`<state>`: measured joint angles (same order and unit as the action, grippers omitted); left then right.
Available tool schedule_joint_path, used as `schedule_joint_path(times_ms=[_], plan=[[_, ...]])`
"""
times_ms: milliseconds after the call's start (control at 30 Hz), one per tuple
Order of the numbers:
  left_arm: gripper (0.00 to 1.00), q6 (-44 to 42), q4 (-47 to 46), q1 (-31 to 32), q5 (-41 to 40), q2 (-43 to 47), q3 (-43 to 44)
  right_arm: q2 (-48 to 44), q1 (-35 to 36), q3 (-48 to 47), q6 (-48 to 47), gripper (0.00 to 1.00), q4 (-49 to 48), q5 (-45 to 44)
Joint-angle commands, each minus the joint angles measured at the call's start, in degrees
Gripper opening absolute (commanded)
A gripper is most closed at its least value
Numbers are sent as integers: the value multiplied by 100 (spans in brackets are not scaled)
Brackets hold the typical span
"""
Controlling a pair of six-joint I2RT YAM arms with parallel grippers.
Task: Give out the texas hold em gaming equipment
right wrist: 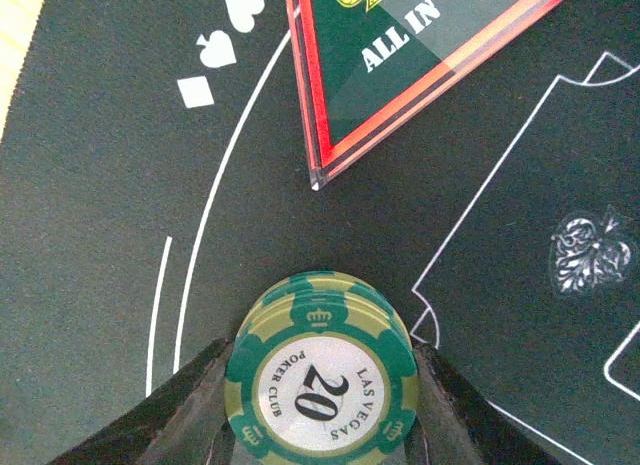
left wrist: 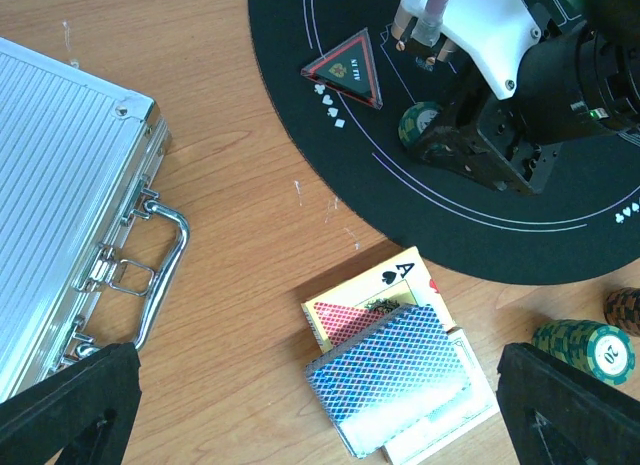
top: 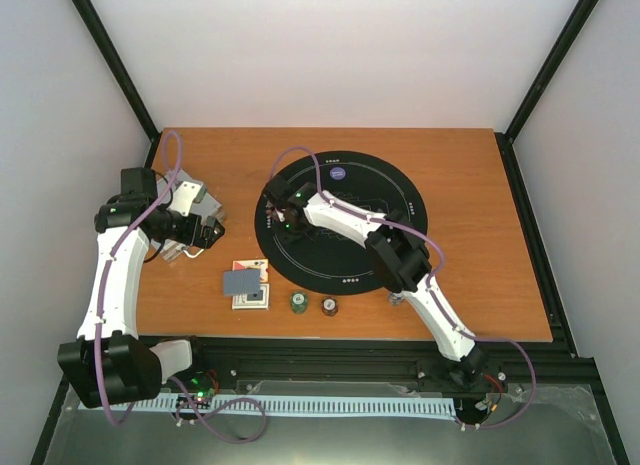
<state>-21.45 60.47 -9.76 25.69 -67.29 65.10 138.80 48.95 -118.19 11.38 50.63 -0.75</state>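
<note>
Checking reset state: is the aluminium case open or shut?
Shut. Left wrist view shows the aluminium case lying flat, ribbed lid down on its base, no interior visible.

case (left wrist: 60, 185): cut off left | brown chip (left wrist: 625, 310): cut off right

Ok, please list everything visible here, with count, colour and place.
mat: one, black, middle of table
case: one, silver, left of mat
ALL IN marker: one, red-green, on mat
disc: one, purplish, mat's far edge
cards: one pile, blue-backed top, beside mat
green chips: two stacks, one on mat, one on table
brown chips: one stack, on table
left gripper: one, black, open, near case
right gripper: one, black, shut on green chips
</note>
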Motion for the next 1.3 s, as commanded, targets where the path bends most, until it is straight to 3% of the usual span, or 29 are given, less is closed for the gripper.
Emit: schedule_joint_path(times_ms=[0, 33, 167, 300, 467, 700, 867, 1100, 1267], plan=[[100, -43, 9, -37, 2, -2, 170, -13, 27, 123, -23, 31, 34, -12], [100, -41, 9, -36, 3, -1, 165, -16, 27, 131, -22, 35, 22, -10], [100, -17, 0, -38, -20, 20, 161, 30, 27, -95, -13, 66, 157, -16], [100, 0, 21, -37, -6, 23, 170, -61, 26, -342, -36, 76, 321, -183], [100, 0, 61, -40, 11, 18, 187, -711, 76, 57, -25, 82, 344, -395], [100, 23, 36, -37, -15, 63, 101, -2351, 782, 2150, 332, 87, -174, -639], [100, 29, 53, -41, 1, 56, 113, -3042, 1484, 3246, 736, 89, -401, -631], [100, 79, 96, -39, 8, 62, 182, -3025, 1952, 3452, 935, 89, -412, -598], [100, 73, 131, -36, 18, 101, 205, -2830, 1956, 3497, 936, 81, -455, -593]])
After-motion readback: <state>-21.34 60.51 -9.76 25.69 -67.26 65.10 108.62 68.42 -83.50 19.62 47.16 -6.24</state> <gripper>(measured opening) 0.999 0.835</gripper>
